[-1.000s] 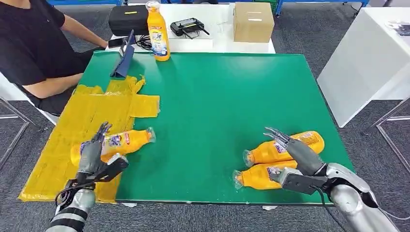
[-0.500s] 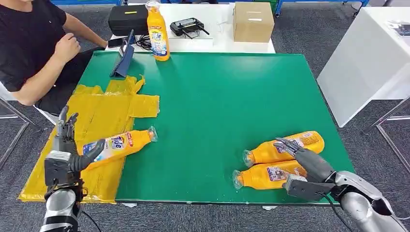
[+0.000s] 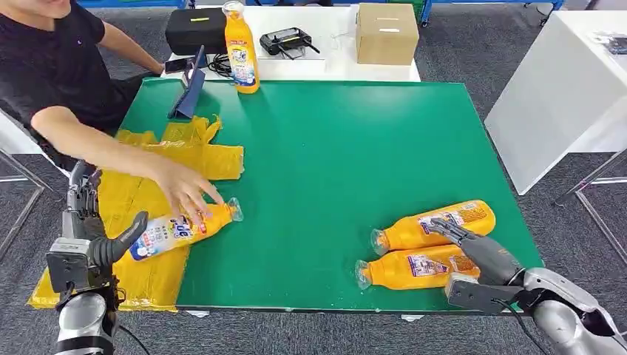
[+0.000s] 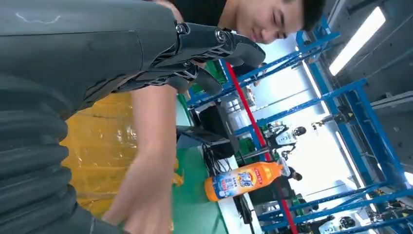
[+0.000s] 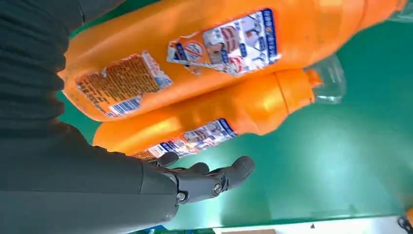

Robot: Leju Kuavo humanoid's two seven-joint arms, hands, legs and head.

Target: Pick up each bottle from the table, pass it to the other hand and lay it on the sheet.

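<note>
An orange bottle (image 3: 159,235) lies on the yellow sheet (image 3: 129,185) at the table's left, and a person's hand (image 3: 185,194) rests on it. My left hand (image 3: 83,229) stands open beside the sheet's left edge, apart from that bottle. Two more orange bottles lie side by side at the front right, the far one (image 3: 432,222) and the near one (image 3: 407,268). My right hand (image 3: 480,255) is open at their base ends, fingers stretched out and gripping nothing. The right wrist view shows both bottles (image 5: 219,53) (image 5: 219,124) next to my straight fingers (image 5: 209,178).
A fourth orange bottle (image 3: 241,48) stands upright at the green table's (image 3: 333,148) far edge, beside a blue stand (image 3: 191,92). Behind it are a black case (image 3: 194,28), a controller (image 3: 288,38) and a cardboard box (image 3: 387,33). The person sits at the left; their arm (image 4: 151,161) crosses the left wrist view.
My left hand let go of the bottle on the sheet and drew back to the left edge. The person reached over and put a hand on it. My right hand slid back slightly.
</note>
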